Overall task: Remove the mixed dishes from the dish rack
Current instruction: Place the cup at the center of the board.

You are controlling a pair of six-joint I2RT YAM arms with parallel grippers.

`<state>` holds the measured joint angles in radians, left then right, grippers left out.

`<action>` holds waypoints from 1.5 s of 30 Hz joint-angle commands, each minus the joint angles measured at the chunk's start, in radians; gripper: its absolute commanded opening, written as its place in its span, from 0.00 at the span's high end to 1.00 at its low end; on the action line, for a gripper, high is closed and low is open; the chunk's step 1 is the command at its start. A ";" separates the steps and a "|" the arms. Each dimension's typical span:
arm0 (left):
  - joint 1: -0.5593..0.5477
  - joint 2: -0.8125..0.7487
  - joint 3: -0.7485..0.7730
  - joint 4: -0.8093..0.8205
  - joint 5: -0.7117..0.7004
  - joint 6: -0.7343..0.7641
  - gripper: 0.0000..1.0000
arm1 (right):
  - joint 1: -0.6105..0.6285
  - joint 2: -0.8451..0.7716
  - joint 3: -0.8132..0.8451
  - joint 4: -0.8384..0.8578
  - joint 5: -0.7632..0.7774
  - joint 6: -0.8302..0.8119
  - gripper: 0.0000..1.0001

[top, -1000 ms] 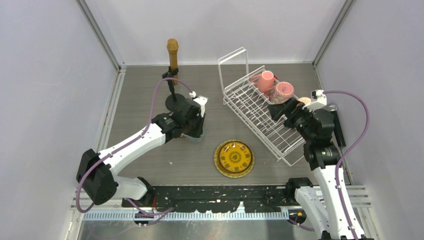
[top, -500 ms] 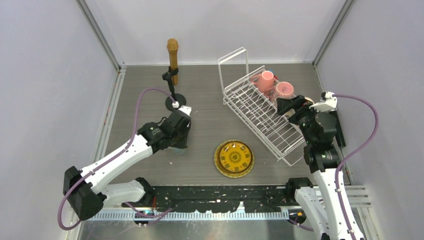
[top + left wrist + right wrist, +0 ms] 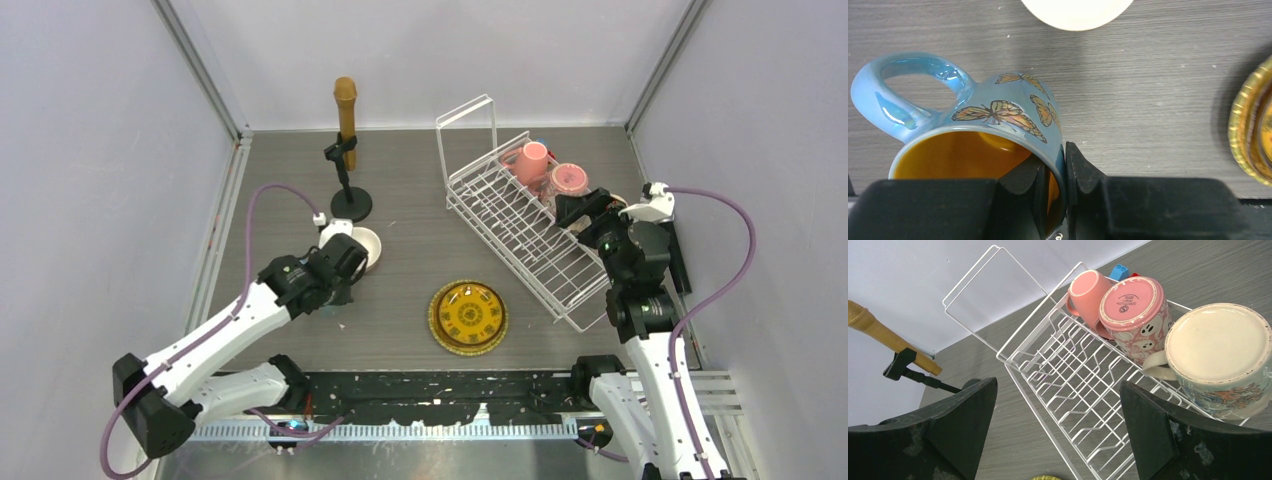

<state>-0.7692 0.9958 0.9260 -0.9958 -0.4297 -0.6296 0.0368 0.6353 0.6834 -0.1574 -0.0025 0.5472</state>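
Note:
My left gripper (image 3: 1060,165) is shut on the rim of a blue butterfly mug (image 3: 998,112) with a yellow-orange inside, one finger in and one out. From the top view, the left gripper (image 3: 335,285) hides most of that mug. A beige bowl (image 3: 366,246) sits just beyond it. A yellow patterned plate (image 3: 468,317) lies on the table. The white dish rack (image 3: 520,235) holds a pink mug (image 3: 1088,292), a pink patterned mug (image 3: 1135,310) and a cream mug (image 3: 1220,355), all upside down. My right gripper (image 3: 1058,390) hangs open over the rack, beside the mugs.
A brown microphone (image 3: 345,110) on a black stand (image 3: 351,205) rises at the back left, close to the bowl. The rack's tall wire loop (image 3: 467,125) stands at its far end. Grey walls close in both sides and the back.
The left arm has drawn back toward the near left with the blue mug, uncovering the beige bowl. The right gripper shifted slightly to the far right, toward the mugs, still open.

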 commanded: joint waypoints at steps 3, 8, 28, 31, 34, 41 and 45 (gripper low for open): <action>0.071 0.058 -0.033 0.102 -0.090 -0.065 1.00 | -0.003 -0.019 0.002 0.025 0.046 -0.024 0.00; 0.164 -0.015 -0.108 0.240 -0.022 -0.052 1.00 | -0.003 -0.017 -0.007 0.028 0.043 -0.022 0.00; 0.311 -0.005 -0.203 0.372 -0.085 -0.074 1.00 | -0.004 0.021 0.005 0.013 0.042 -0.015 0.00; 0.320 0.011 -0.202 0.370 -0.088 -0.071 1.00 | -0.005 0.029 0.008 0.013 0.037 -0.014 0.00; 0.324 0.016 -0.205 0.379 -0.074 -0.071 0.95 | -0.004 0.033 0.008 0.012 0.034 -0.015 0.00; 0.329 0.012 -0.212 0.373 -0.065 -0.077 0.86 | -0.004 0.032 0.009 0.004 0.039 -0.019 0.00; 0.331 0.013 -0.212 0.367 -0.065 -0.078 0.82 | -0.002 0.033 0.012 -0.006 0.043 -0.019 0.00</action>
<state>-0.4473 1.0237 0.6983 -0.6872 -0.4442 -0.7048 0.0368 0.6701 0.6750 -0.1669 0.0219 0.5396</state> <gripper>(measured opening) 0.164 0.997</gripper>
